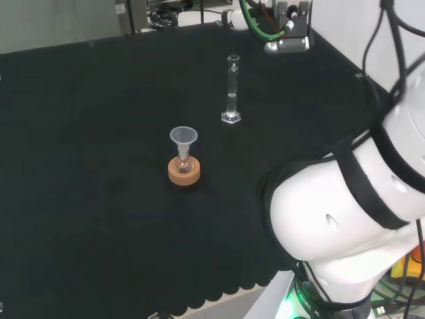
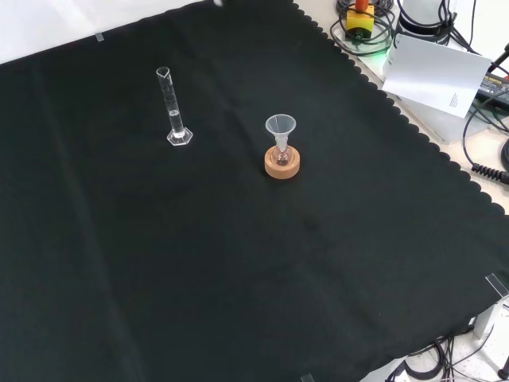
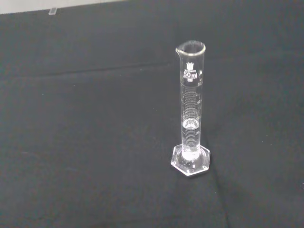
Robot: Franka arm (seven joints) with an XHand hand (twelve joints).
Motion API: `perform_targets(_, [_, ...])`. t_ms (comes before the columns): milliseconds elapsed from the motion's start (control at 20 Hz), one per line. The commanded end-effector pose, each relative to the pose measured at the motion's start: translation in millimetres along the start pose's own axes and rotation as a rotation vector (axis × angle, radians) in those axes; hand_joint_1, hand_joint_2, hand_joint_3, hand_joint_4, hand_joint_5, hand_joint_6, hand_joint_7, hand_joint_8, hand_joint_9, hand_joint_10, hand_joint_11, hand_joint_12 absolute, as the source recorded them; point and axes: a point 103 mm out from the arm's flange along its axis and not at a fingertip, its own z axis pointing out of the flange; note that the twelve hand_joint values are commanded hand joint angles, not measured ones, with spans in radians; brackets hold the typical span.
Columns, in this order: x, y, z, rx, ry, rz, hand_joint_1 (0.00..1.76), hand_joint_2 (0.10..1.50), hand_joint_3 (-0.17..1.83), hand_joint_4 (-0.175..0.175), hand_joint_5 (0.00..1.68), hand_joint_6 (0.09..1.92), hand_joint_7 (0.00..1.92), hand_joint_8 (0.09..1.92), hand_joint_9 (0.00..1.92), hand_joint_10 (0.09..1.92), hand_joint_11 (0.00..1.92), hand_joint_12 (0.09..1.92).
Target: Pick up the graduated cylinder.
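The graduated cylinder [image 1: 232,90] is standing upright on the black cloth [image 1: 99,166] of the desk, at upper centre of the head view and upper left of the front view, with some clear liquid inside. Lower left of it in the head view, 1 funnel [image 1: 183,137] is sitting in a small flask [image 1: 184,161] on a cork ring [image 1: 184,171]. Whether the hand's fingers are apart or together cannot be told.

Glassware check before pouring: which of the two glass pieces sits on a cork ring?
The small flask with the funnel; the tall cylinder stands directly on the cloth.
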Motion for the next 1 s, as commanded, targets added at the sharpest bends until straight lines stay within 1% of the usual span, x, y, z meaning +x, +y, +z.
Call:
perform_targets(50, [-23, 47, 19, -0.023, 0.054, 0.035, 0.25, 1.18, 0.26, -0.028, 0.29, 0.09, 0.08, 0.55, 0.25, 0.66, 0.11, 1.37])
perform_targets(300, [-31, 50, 32, -0.02, 0.076, 0.057, 0.26, 1.17, 0.26, -0.028, 0.29, 0.09, 0.07, 0.56, 0.25, 0.66, 0.11, 1.37])
perform_targets(450, [-37, 52, 46, -0.009, 0.103, 0.068, 0.27, 1.16, 0.26, -0.029, 0.29, 0.09, 0.07, 0.56, 0.25, 0.66, 0.11, 1.37])
perform_targets(750, [-52, 58, 69, -0.004, 0.133, 0.06, 0.31, 1.13, 0.26, -0.031, 0.28, 0.09, 0.06, 0.56, 0.25, 0.67, 0.11, 1.37])
perform_targets(1000, [-65, 65, 86, 0.0, 0.174, 0.052, 0.4, 1.08, 0.25, -0.031, 0.28, 0.09, 0.06, 0.57, 0.26, 0.67, 0.12, 1.37])
